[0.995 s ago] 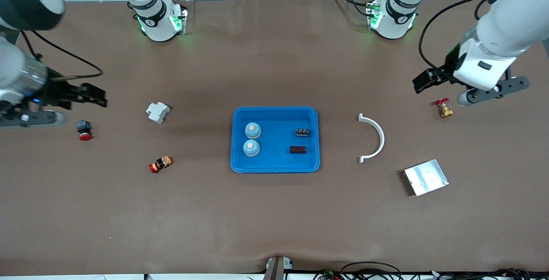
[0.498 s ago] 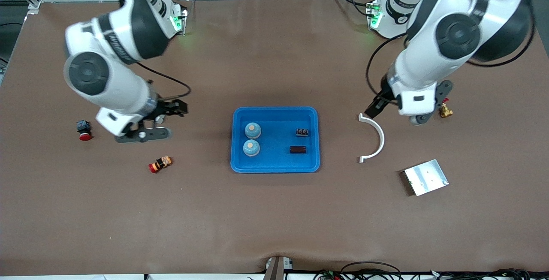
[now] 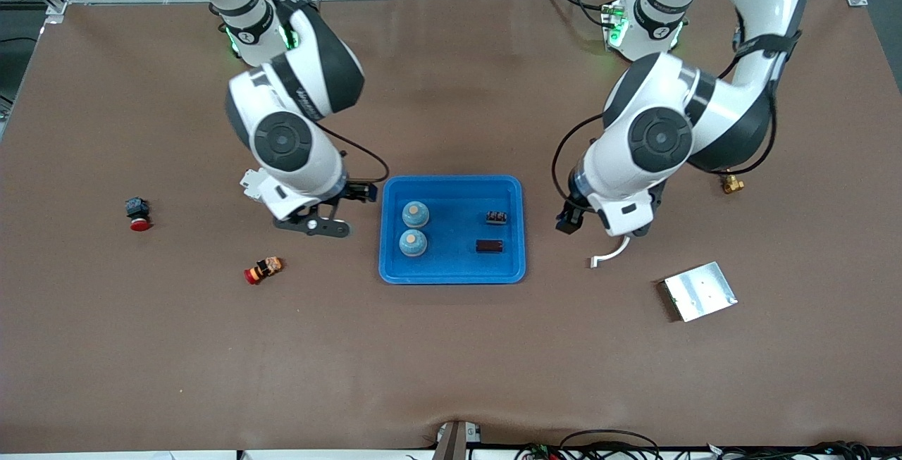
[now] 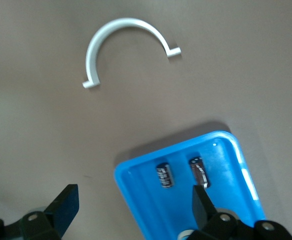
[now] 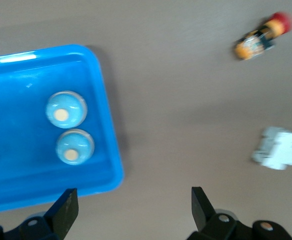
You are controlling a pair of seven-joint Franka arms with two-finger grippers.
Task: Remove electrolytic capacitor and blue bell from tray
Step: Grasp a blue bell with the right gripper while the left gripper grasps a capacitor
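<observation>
In the tray (image 3: 452, 186), the electrolytic capacitor (image 3: 489, 246) lies toward the left arm's end, two blue bells (image 3: 415, 214) toward the right's. Both grippers, left (image 3: 568, 220) and right (image 3: 361, 192), hover beside the tray, fully open and empty. We straddle each part squarely before closing.

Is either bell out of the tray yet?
No, both blue bells sit inside the tray, one nearer the front camera than the other.

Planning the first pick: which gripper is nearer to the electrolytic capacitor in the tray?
Left. The left gripper is just outside the tray rim at the electrolytic capacitor's end; the right gripper is past the two bells' end.
</observation>
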